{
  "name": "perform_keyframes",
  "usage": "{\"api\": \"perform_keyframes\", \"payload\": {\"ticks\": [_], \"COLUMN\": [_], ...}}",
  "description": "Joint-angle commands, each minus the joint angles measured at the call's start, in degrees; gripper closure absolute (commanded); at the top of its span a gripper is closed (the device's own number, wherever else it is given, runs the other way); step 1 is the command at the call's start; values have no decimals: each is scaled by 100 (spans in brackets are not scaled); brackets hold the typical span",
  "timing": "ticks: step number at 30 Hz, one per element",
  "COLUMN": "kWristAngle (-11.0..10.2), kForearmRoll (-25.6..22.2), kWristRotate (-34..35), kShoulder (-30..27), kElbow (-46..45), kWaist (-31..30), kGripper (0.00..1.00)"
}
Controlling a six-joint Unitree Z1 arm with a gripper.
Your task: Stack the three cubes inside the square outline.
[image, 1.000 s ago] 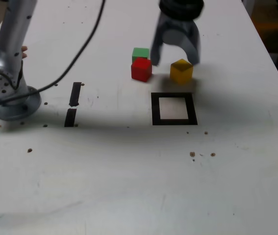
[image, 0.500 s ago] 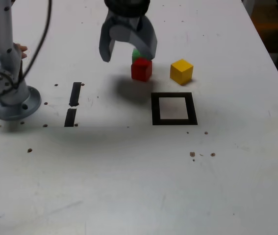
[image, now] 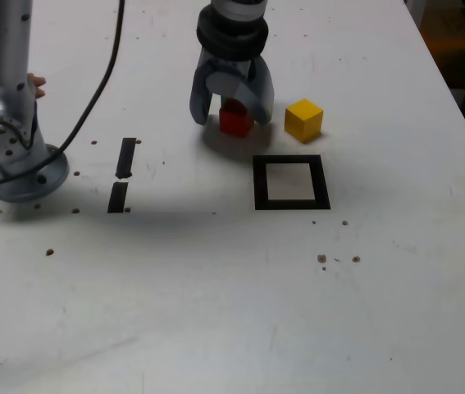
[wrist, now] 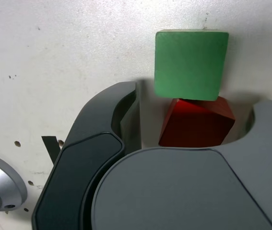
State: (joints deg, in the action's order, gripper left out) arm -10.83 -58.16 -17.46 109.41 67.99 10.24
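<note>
The gripper (image: 232, 113) points down over the red cube (image: 235, 121), jaws spread, one finger on either side of the block and neither seen to touch it; nothing is held. In the wrist view the red cube (wrist: 197, 123) sits between the fingers, with the green cube (wrist: 190, 63) touching its far edge. The yellow cube (image: 303, 119) stands apart at the exterior view's right. Nearer the camera lies the empty square outline (image: 290, 182) on the white table (image: 216, 295).

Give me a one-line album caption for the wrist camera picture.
The robot's open hand straddles the red cube, with the green cube just beyond it on the white table.
</note>
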Motion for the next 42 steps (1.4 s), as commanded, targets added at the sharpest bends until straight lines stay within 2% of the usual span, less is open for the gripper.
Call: {"api": "perform_keyframes", "payload": {"ticks": [1, 5, 8, 18, 25, 27, 31, 35, 38, 42], "kWristAngle": [-13, 1, 19, 217, 248, 353, 627, 694, 733, 813], "kForearmRoll": [2, 68, 146, 227, 184, 55, -558, -1203, -1463, -1818], "kWristRotate": [-12, -12, -12, -50, -52, -50, 177, 895, 1549, 2346], "kShoulder": [23, -35, -105, -132, -353, -558, -1141, -1405, -1256, -569], "kElbow": [44, 68, 67, -18, 20, 48, 322, 835, 1268, 2102], "kWaist": [4, 4, 4, 29, 10, -22, -337, -1035, -1628, -2339], "kGripper": [33, 53, 60, 62, 77, 78, 81, 82, 82, 82]}}
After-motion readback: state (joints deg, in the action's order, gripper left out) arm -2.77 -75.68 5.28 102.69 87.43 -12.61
